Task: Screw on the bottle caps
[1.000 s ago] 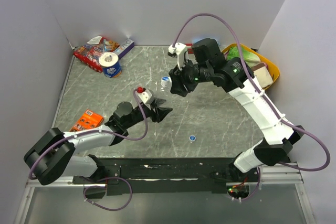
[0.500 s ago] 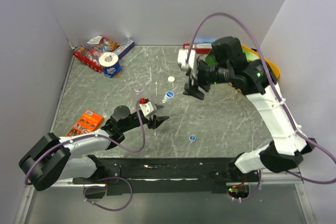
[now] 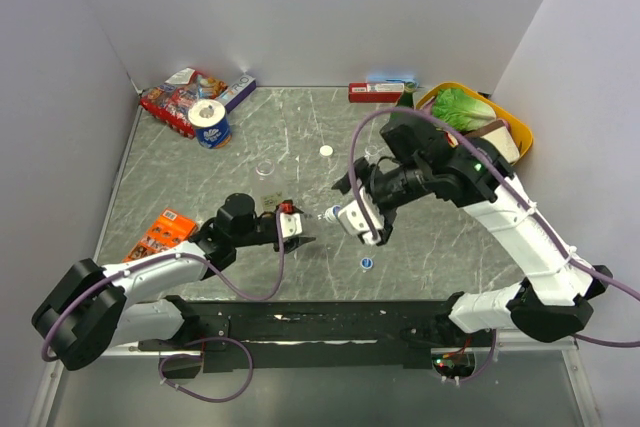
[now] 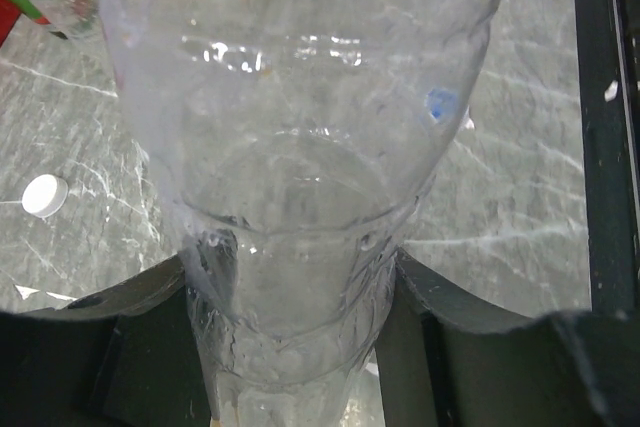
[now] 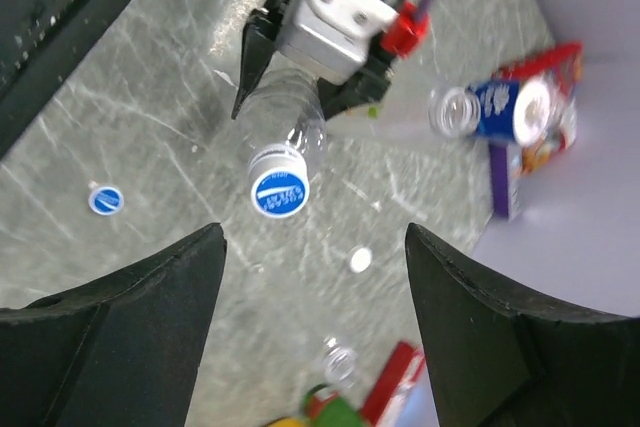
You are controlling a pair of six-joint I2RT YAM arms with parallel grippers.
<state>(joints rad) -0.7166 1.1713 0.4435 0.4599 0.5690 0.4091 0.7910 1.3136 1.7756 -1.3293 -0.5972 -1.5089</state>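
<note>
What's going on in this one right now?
The left gripper is clamped on a small clear bottle, its blue cap pointed toward the right gripper, which is open and not touching it. How tightly that cap sits cannot be told. A second blue cap and a white cap lie loose on the table, and two other bottles are uncapped.

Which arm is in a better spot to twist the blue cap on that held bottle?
Probably the right. The left gripper is clamped on the bottle, holding it out, while the open right gripper faces the blue cap on its mouth.
</note>
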